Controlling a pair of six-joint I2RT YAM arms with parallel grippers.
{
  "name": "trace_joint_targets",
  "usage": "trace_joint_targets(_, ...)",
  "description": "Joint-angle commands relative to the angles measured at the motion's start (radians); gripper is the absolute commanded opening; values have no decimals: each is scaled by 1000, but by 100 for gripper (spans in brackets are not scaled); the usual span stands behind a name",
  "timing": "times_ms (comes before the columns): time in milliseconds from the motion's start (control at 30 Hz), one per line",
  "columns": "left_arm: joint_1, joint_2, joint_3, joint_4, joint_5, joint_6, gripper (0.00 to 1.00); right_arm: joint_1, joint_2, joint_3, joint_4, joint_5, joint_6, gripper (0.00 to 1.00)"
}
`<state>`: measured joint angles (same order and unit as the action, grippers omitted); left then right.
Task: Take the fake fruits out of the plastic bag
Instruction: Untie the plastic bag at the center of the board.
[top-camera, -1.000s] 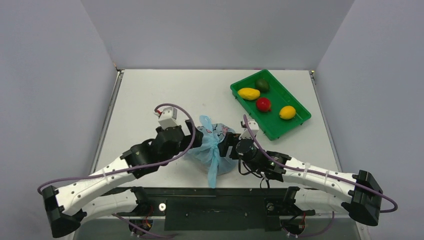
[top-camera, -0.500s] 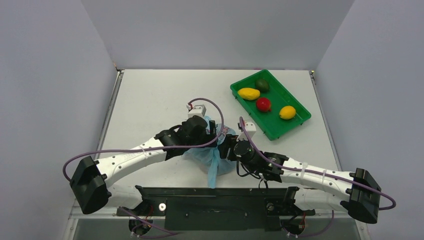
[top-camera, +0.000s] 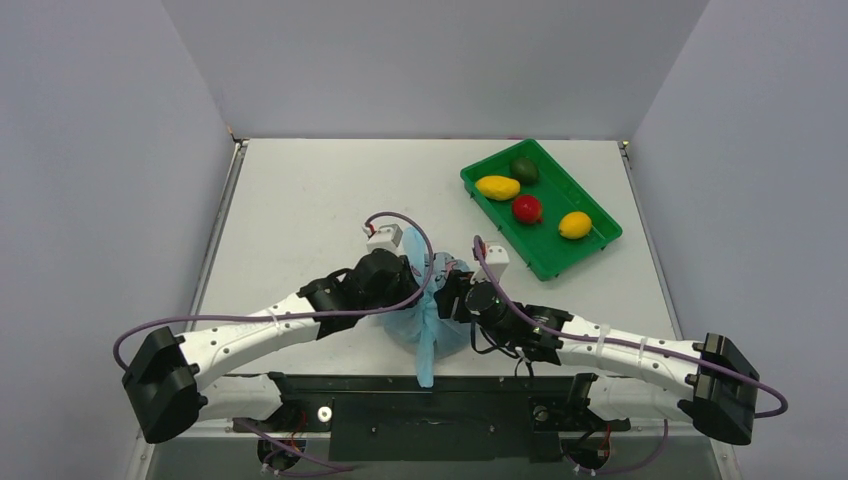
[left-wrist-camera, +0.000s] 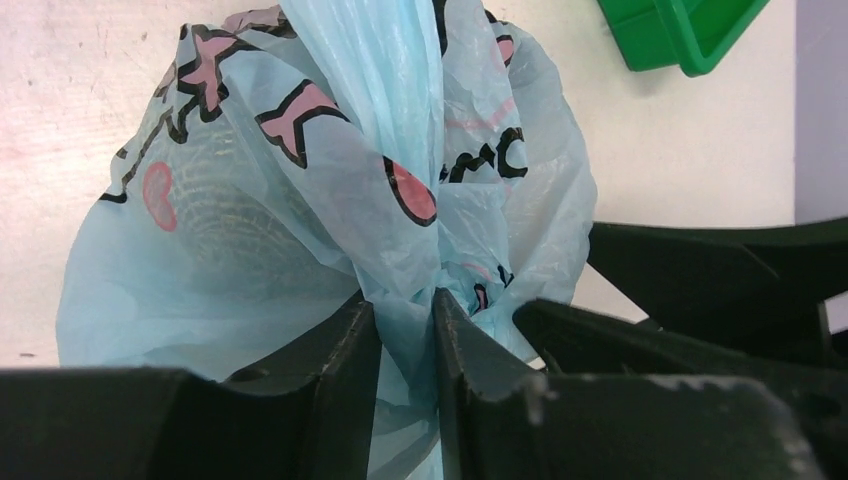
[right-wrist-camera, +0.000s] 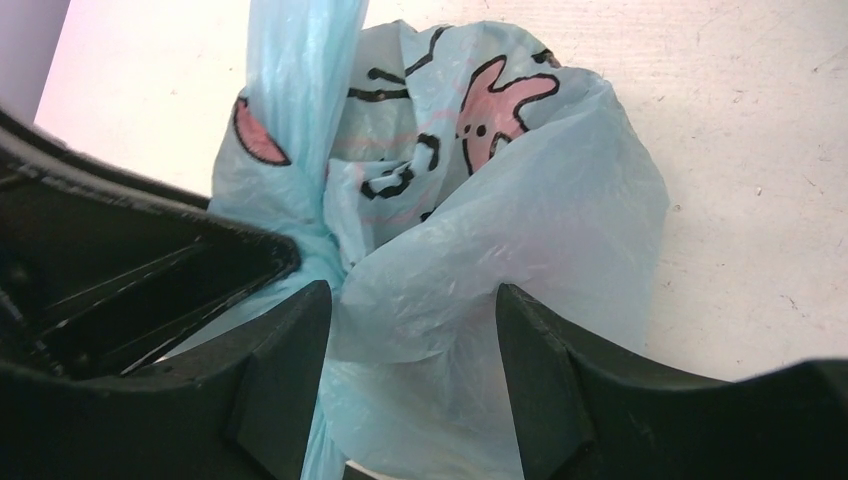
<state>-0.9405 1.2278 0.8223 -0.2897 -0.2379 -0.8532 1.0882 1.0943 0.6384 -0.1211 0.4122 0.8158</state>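
Note:
The light-blue plastic bag (top-camera: 430, 330) with pink and black drawings lies knotted near the table's front edge. My left gripper (top-camera: 424, 288) is shut on its twisted neck (left-wrist-camera: 405, 330), with the plastic pinched between both fingers. From the right, my right gripper (top-camera: 452, 297) has its jaws wide around a rounded bulge of the bag (right-wrist-camera: 500, 230), and the plastic presses against both fingers (right-wrist-camera: 290, 330). The fake fruits are hidden inside the bag; only a faint rounded shape (left-wrist-camera: 220, 230) shows through it.
A green tray (top-camera: 505, 232) stands at the back right holding two yellow fruits (top-camera: 498, 187), a dark green one (top-camera: 524, 169) and a red one (top-camera: 527, 209). Its corner (left-wrist-camera: 690, 30) shows in the left wrist view. Both grippers crowd together at the bag.
My left arm has swung in from the bag's left side to its knotted neck and closed on it. The right gripper has narrowed around the bag's bulge and stayed in place.

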Motion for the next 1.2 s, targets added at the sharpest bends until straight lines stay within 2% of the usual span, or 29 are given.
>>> trace_joint_targets(0, -11, -96, -60, 78, 18, -59, 19, 7, 11, -1, 48, -2, -13, 58)
trace_joint_targets(200, -11, -132, -92, 93, 16, -92, 18, 35, 8, -13, 73, -46, -9, 59)
trace_joint_targets(233, -11, -136, -95, 96, 15, -98, 20, 41, 5, -16, 79, -47, -12, 60)
trace_joint_targets(400, -15, -163, -139, 131, 35, -122, 47, 72, 10, -32, 95, -41, -14, 62)
trace_joint_targets(500, -21, -198, -163, 125, 37, -128, 52, 80, 16, -47, 104, -20, -13, 61)
trace_joint_targets(567, -25, -220, -181, 119, 40, -136, 49, 80, 19, -56, 111, -7, -10, 55)
trace_joint_targets(667, -27, -248, -197, 92, 45, -145, 40, 80, 17, -54, 113, -6, -4, 35)
trace_joint_targets(767, -38, -259, -236, 124, 50, -157, 33, 84, 17, -54, 127, -10, -10, 25)
trace_joint_targets(800, -39, -259, -241, 142, 53, -161, 32, 85, 19, -55, 135, -10, -12, 18)
trace_joint_targets(867, -40, -256, -245, 144, 50, -167, 21, 85, 21, -47, 112, 2, -13, 7)
trace_joint_targets(900, -41, -255, -243, 138, 47, -166, 14, 85, 20, -44, 102, 5, -12, 6)
trace_joint_targets(1033, -43, -249, -220, 110, 44, -162, 0, 85, -6, -64, 101, 23, -8, 3)
trace_joint_targets(1167, -56, -253, -205, 96, 15, -155, 0, 85, -23, -58, 100, 21, -20, 0)
